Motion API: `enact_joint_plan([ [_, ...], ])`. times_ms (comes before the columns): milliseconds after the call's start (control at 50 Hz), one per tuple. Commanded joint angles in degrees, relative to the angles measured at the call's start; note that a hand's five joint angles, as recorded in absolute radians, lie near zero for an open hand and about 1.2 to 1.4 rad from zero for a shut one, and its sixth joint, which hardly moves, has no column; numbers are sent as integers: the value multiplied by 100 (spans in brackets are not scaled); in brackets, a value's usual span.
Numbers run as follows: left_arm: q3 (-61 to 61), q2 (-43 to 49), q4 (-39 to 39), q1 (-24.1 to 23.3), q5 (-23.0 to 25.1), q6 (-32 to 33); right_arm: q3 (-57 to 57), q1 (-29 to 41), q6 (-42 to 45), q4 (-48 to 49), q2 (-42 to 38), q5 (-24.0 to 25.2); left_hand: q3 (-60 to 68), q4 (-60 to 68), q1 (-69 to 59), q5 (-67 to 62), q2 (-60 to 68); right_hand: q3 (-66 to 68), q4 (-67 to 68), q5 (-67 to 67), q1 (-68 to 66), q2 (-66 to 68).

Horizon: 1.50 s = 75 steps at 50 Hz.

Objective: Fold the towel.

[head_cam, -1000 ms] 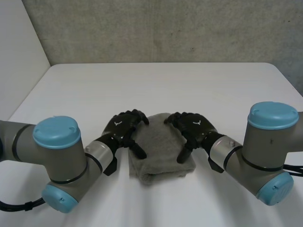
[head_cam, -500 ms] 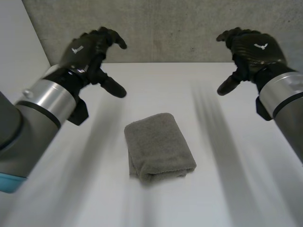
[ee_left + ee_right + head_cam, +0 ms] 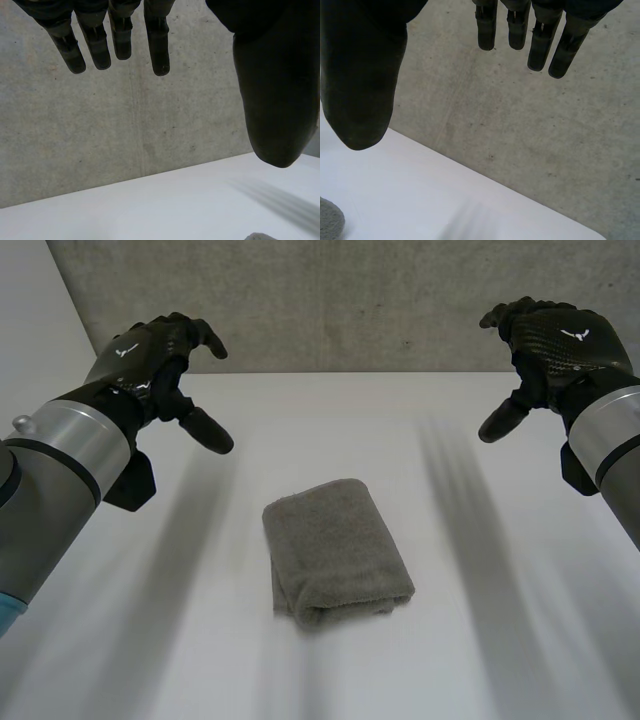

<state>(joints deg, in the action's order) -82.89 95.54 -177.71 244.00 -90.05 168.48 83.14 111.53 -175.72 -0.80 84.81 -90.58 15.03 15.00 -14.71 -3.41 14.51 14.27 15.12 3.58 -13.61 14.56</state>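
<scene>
The grey concrete wall stands behind the white table. On the near middle of the table lies the grey towel, folded into a thick block with its rolled edge on the near side. The left hand hangs above the table's far left and the right hand above its far right, both well apart from the towel, each with its fingers loosely spread, its thumb held wide and nothing in its hold.

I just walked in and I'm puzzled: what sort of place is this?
Most likely a robotics lab: a plain white table against a bare concrete wall, one folded grey towel on it, and a left robot hand and right robot hand hovering open above.
</scene>
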Motion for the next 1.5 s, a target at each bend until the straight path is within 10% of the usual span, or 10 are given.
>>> enact_joint_plan([
  [20, 1, 9, -1, -1, -197, 97, 1, 27, 2, 1, -8, -109, -414, -411, 383, 252, -362, -427, -512, -358, 361, -456],
  [280, -157, 385, -115, -133, -127, 150, 18, 88, 2, -17, -17, 23, -414, -411, 382, 252, -362, -427, -512, -358, 361, -456],
  [520, -69, 2397, -370, -1090, -4, 719, 62, -8, -50, -236, -324, 2376, -414, -411, 383, 252, -362, -427, -512, -358, 361, -456],
  [700, 115, 3129, -387, -1188, 5, 1389, 18, -8, 2, -404, -457, 2414, -296, -293, 265, 135, -244, -427, -512, -358, 361, -456],
  [820, 221, 3112, -370, -1196, -12, 1345, 18, -8, 2, -404, -457, 2423, 5922, 5926, -5954, -6084, 5975, -427, -512, -358, 361, -456],
  [900, 362, 2909, -352, -1161, -127, 1275, 44, 0, 2, -404, -465, 2432, 6497, 6500, -6529, -6659, 6549, -427, -512, -358, 361, -456],
  [1120, -640, 888, -2760, 69, -3862, -264, 71, 53, 151, -395, -465, 2440, 6497, 6500, -6529, -6659, 6549, -427, -512, -358, 361, -456],
  [1280, -1282, 888, -3833, -36, -2131, 730, 97, 80, 336, -404, -465, 2431, 6497, 6500, -6529, -6659, 6549, -427, -512, -358, 361, -456],
  [1400, -1159, 1942, -3323, -836, 480, 738, 115, 80, 345, -412, -457, 2440, 6497, 6500, -6529, -6659, 6549, -427, -512, -358, 361, -456],
  [1500, -974, 2224, -2180, -985, 1965, 800, 97, 53, 345, -412, -448, 2432, 1672, 1675, -1703, -1834, 1724, -427, -512, -358, 361, -456],
])
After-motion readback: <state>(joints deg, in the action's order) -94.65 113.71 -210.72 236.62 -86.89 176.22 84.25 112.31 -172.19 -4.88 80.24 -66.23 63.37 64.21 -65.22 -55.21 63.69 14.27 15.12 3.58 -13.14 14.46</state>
